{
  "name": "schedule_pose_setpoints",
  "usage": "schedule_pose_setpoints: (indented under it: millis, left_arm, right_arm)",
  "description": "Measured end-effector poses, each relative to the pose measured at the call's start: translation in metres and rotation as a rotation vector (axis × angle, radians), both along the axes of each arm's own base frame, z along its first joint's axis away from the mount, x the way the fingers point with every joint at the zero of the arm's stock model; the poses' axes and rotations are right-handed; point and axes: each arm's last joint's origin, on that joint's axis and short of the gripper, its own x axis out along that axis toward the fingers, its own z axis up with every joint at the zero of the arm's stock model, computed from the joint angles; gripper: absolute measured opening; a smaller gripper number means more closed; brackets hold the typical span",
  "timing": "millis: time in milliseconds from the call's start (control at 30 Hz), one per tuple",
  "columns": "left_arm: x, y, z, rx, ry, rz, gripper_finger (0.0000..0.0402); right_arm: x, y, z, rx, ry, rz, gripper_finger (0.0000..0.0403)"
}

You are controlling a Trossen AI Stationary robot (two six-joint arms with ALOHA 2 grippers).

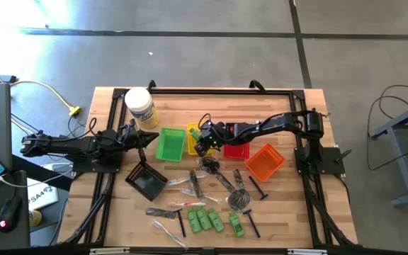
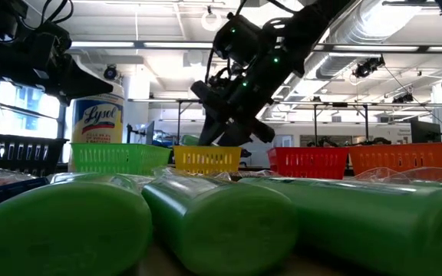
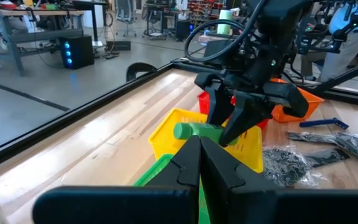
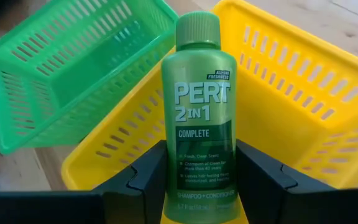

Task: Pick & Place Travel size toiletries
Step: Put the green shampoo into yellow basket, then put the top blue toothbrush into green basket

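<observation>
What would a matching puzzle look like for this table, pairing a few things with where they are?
Things:
1. green shampoo bottle
2. black basket
3. white jar
4. orange basket

Places:
A. back left of the table
B. right end of the basket row
C. held in the right gripper, over the yellow basket
D. in front of the left gripper

Pairs: 1-C, 2-D, 3-A, 4-B

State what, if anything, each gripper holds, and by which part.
The right gripper clamps a green shampoo bottle by its lower body, cap pointing away, above the yellow basket. The left gripper is shut and holds nothing.
</observation>
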Motion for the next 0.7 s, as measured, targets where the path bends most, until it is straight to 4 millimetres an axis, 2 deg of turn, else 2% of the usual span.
schedule_pose_setpoints:
  millis: [233,533,700]
  left_arm:
    - [-0.0002,0.0003,-0.0004,0.001,0.004,0.012,0.0002]
    - [-0.0002,0.0003,-0.0004,0.001,0.004,0.012,0.0002]
    - [-0.0002,0.0003,-0.0004,0.001,0.004,0.012,0.0002]
  right_arm:
    - [0.0001,-0.0002,0.0003,-0.024,0.004,0.006,0.0156]
    - [0.0002,-0.0002,0.0005,-0.019,0.000,0.001,0.0192]
    - [0.0011,-0.0004,0.0014,-0.023,-0.012,0.001,0.0195]
